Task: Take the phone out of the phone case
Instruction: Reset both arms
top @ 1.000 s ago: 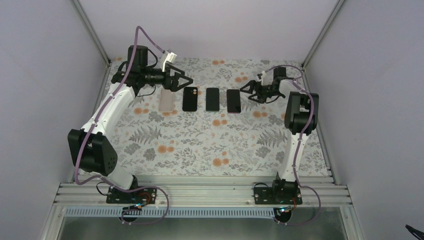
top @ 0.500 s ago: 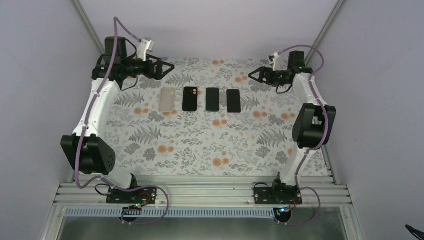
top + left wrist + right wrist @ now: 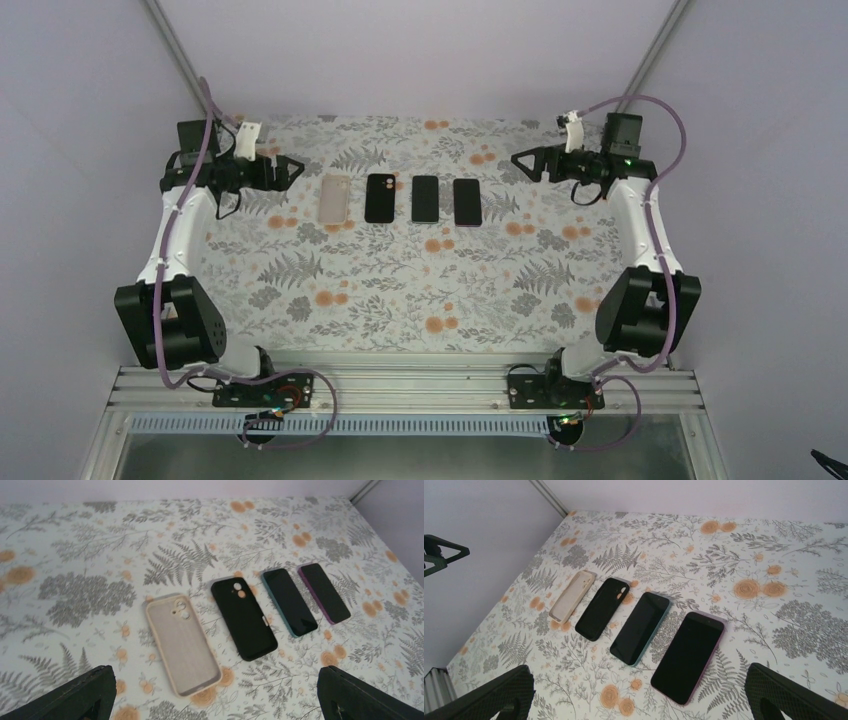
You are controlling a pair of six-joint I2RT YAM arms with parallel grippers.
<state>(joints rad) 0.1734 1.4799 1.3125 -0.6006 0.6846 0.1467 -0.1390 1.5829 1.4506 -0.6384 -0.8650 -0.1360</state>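
Four items lie in a row at the back of the table. From left they are an empty beige case (image 3: 333, 198), a black case (image 3: 379, 197) with the table print showing through its camera holes, a dark-screened phone in a teal case (image 3: 425, 198), and a dark-screened phone in a purple case (image 3: 467, 201). My left gripper (image 3: 290, 170) is open and empty, left of the row. My right gripper (image 3: 522, 162) is open and empty, right of it. The left wrist view shows the beige case (image 3: 182, 643) nearest. The right wrist view shows the purple-cased phone (image 3: 688, 656) nearest.
The floral table cover (image 3: 400, 290) fills the floor between white walls. Metal frame posts (image 3: 180, 60) stand at the back corners. The left gripper (image 3: 439, 552) shows at the far left of the right wrist view.
Both arms have drawn back from the row: the left gripper moved left, the right gripper moved right. Both stayed open. The cases and phones have not moved.
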